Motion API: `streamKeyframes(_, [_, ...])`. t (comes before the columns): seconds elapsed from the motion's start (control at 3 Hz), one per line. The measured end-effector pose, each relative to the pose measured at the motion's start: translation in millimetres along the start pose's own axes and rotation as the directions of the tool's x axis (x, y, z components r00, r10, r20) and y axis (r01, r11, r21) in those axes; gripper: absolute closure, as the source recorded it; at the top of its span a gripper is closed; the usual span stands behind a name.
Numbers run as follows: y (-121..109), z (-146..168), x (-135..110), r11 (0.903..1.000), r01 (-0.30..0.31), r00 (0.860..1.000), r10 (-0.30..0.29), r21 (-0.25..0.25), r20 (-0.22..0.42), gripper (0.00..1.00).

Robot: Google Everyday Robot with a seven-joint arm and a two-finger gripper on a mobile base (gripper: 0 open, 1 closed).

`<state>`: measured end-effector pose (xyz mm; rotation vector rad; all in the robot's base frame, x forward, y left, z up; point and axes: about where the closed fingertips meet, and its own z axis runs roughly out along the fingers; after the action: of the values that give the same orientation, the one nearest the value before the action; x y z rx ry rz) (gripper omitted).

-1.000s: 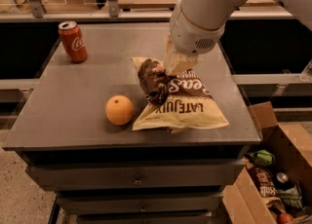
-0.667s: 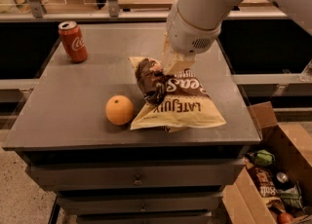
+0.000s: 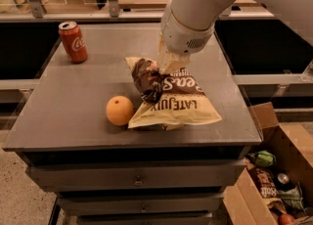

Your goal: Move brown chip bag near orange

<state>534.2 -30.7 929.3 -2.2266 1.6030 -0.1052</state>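
Note:
The brown chip bag (image 3: 178, 105), dark brown with cream ends and "LATE JULY" lettering, is held up by my gripper over the grey table top (image 3: 68, 97) with its top end bunched up. Its lower left corner nearly touches the orange (image 3: 119, 110), which sits just to its left. My gripper (image 3: 164, 70) comes down from the white arm onto the bag's crumpled top end and is shut on it.
A red soda can (image 3: 73, 41) stands at the table's back left. A cardboard box (image 3: 274, 180) of mixed snacks sits on the floor at the lower right. Drawers run under the table's front edge. A railing and counter lie behind.
My gripper and the bag have shifted a little to the left, bringing the bag's corner closer to the orange. The orange and the can have stayed put.

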Motion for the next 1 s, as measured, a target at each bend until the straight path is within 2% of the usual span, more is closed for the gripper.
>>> streamKeyframes(0.33, [-9.3,14.0,-7.6,0.9992,0.04,0.999,-0.04,0.005,-0.005,1.0])
streamKeyframes(1.0, [-14.7,15.0,-7.1,0.9987,0.046,0.999,-0.046,0.02,-0.011,1.0])
